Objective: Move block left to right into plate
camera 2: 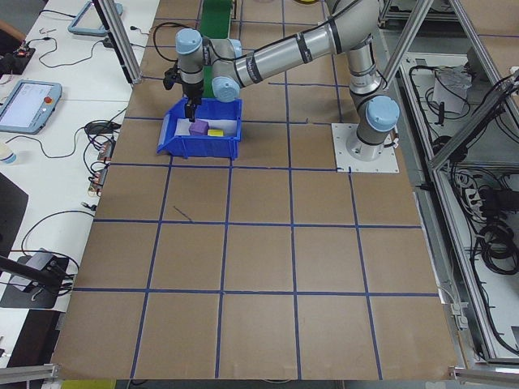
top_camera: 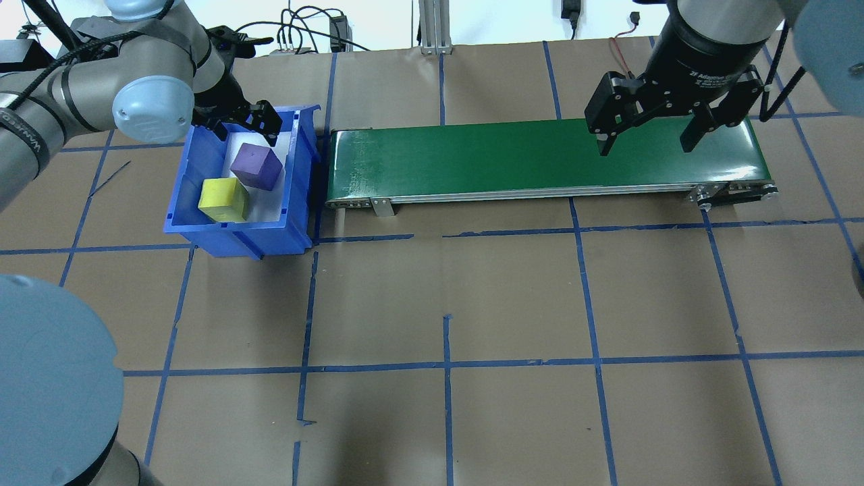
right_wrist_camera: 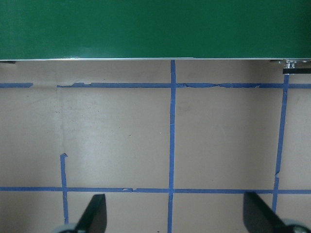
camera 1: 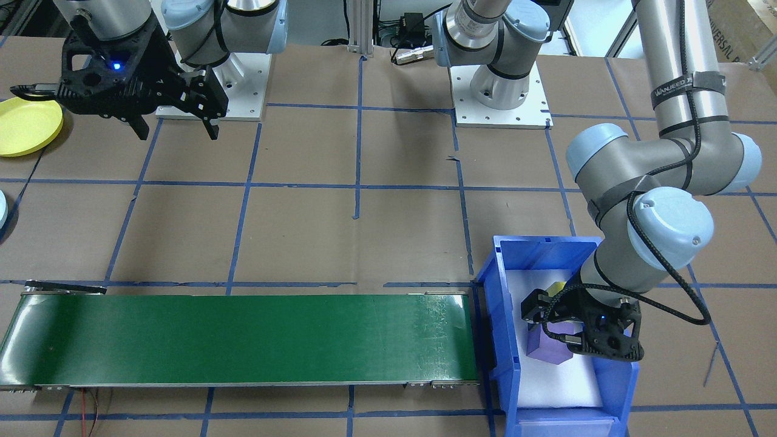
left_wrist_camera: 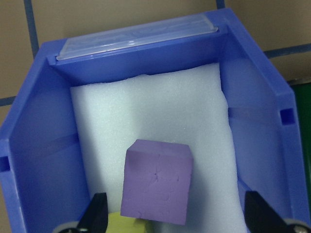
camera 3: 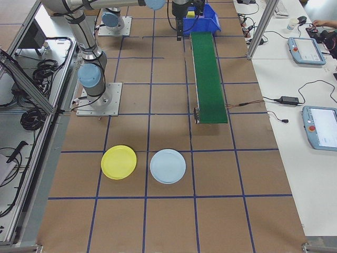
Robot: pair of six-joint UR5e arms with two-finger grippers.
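The purple block point(camera 1: 549, 346) lies in the blue bin point(camera 1: 504, 315) at the conveyor's end in the front-facing view, partly under the left gripper point(camera 1: 561, 325), with the yellow block point(camera 1: 555, 288) just behind it; how far that gripper's jaws stand apart cannot be told here. In the same view the right gripper point(camera 1: 176, 130) hangs over the table with its fingers spread and empty, and the yellow plate point(camera 1: 27, 126) sits at the view's left edge, well apart from the bin. From overhead, the purple block point(top_camera: 256, 166) and yellow block point(top_camera: 224, 200) rest side by side on white foam point(top_camera: 270, 202) inside the blue bin point(top_camera: 236, 236), the left gripper point(top_camera: 236, 125) poised at the bin's far end above them, while the right gripper point(top_camera: 651, 138) hovers open over the table beside the green conveyor belt point(top_camera: 472, 158). The left side view shows the near arm reaching down into the blue bin point(camera 2: 199, 146). The right side view shows the yellow plate point(camera 3: 119, 162) beside a pale blue plate point(camera 3: 168, 166) on the table, far from the blue bin point(camera 3: 202, 21). The left wrist camera looks down on the purple block point(left_wrist_camera: 156, 179), which stands between the two wide-open fingertips point(left_wrist_camera: 97, 213) without touching either, a sliver of yellow block point(left_wrist_camera: 119, 224) just beside it. The right wrist camera shows spread fingertips point(right_wrist_camera: 95, 211) above bare taped table and the belt's edge point(right_wrist_camera: 155, 29), holding nothing.
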